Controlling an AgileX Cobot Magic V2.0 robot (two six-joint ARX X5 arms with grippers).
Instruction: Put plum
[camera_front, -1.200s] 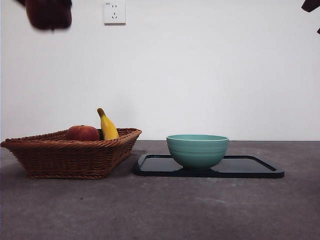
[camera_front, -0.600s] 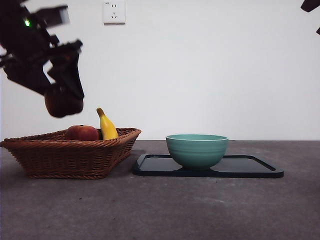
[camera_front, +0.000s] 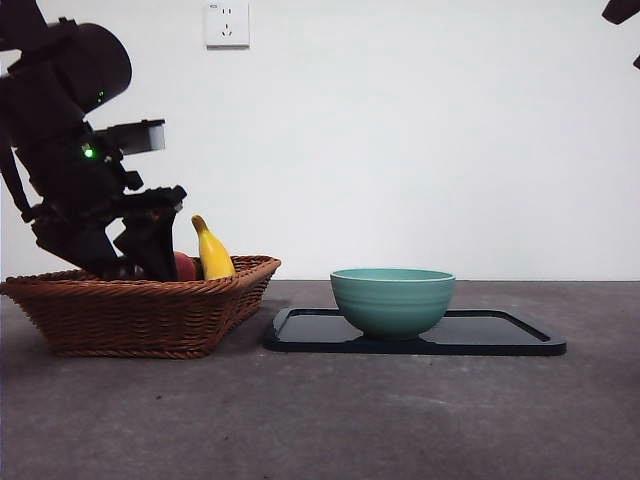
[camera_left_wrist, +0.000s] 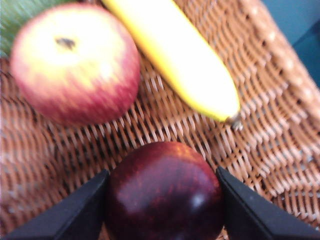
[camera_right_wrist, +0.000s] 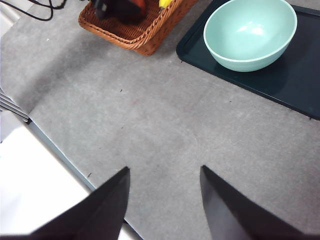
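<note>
**Plum held low inside the basket, not yet let go**

Start at the far left of the front view, where your left gripper (camera_front: 140, 262) reaches down from the upper left into the wicker basket (camera_front: 150, 315). The dark arm leans over the near rim, and its jaws dip behind the weave, so from here you can barely see what they carry. The left wrist view settles it: the plum (camera_left_wrist: 164, 192) sits between the two jaws, one pressed against each flank, spread only as wide as the fruit itself. It hangs very close to the woven floor; whether it touches is hard to tell. That low position looks deliberate, so that the fruit will settle on release and not drop and roll.

Moving right inside the basket, the red apple (camera_left_wrist: 75, 62) lies just beyond the plum, apart from it, and the banana (camera_left_wrist: 175, 57) runs diagonally beside it, its tip near the plum but not touching. You have a free patch of weave under the jaws.

Further right in the front view, the green bowl (camera_front: 392, 300) stands on the black tray (camera_front: 500, 338), well apart from the basket.

At the upper right corner, your right gripper (camera_right_wrist: 162, 200) waits above bare table, jaws parted and holding nothing.
</note>
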